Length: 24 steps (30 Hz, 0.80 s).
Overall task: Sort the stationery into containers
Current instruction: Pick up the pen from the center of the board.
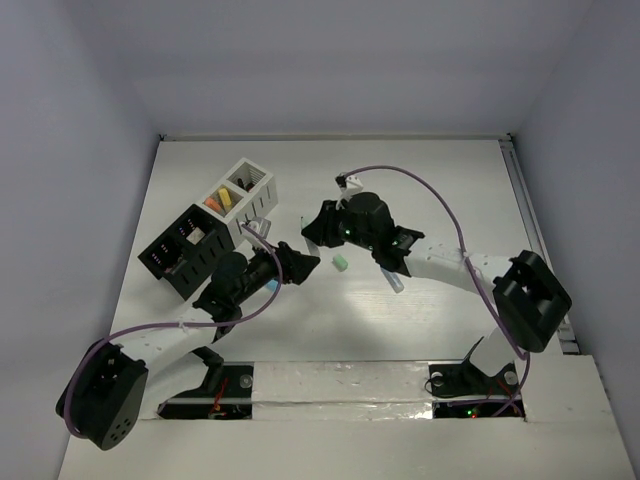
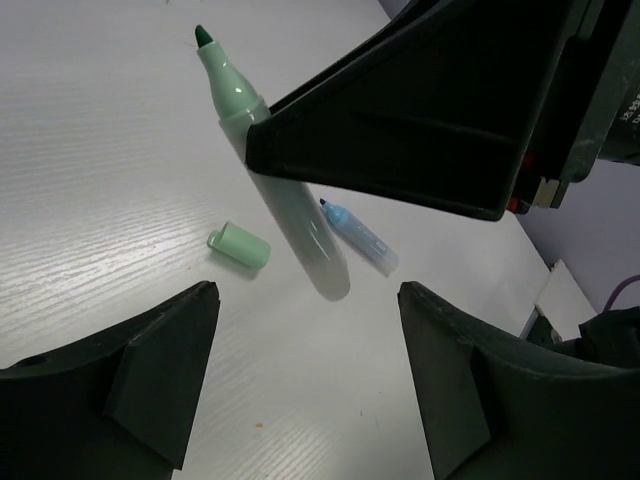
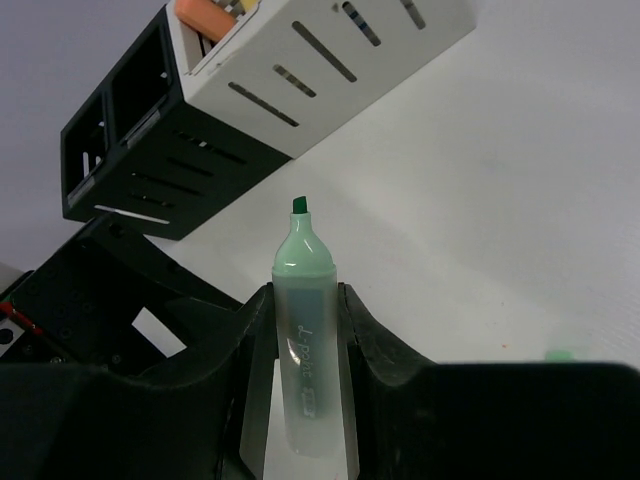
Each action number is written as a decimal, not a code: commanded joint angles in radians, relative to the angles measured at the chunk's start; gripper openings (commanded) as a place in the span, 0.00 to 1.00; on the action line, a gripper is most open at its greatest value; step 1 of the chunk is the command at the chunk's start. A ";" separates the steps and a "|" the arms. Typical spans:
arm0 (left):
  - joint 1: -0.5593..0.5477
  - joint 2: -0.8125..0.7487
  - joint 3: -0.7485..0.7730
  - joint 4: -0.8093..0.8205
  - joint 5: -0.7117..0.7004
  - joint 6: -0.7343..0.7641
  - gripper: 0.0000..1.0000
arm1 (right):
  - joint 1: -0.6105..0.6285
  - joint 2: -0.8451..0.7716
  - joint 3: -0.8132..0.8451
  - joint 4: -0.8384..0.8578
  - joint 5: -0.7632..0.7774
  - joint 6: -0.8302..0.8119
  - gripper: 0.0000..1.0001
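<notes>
The right hand (image 3: 303, 300) grips a green marker (image 3: 303, 262) mid-barrel. It looks light, stiff and slippery. Its cap (image 2: 239, 245) lies at three o'clock from the open left hand (image 2: 305, 340).

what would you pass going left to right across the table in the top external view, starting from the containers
black container → white container → left gripper → green cap → blue marker
</notes>
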 commanded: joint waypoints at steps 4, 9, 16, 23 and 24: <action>-0.005 0.006 0.004 0.061 -0.024 0.008 0.64 | 0.043 0.015 0.014 0.117 -0.025 0.042 0.04; -0.005 0.026 0.008 0.072 -0.031 0.003 0.56 | 0.053 0.017 -0.001 0.147 -0.046 0.060 0.04; -0.005 0.032 0.005 0.079 -0.044 0.003 0.44 | 0.062 0.012 -0.023 0.170 -0.069 0.076 0.04; -0.005 0.028 0.004 0.081 -0.064 0.003 0.22 | 0.071 0.014 -0.037 0.181 -0.078 0.082 0.04; -0.005 0.031 0.005 0.079 -0.066 0.003 0.19 | 0.071 0.020 -0.036 0.180 -0.080 0.083 0.04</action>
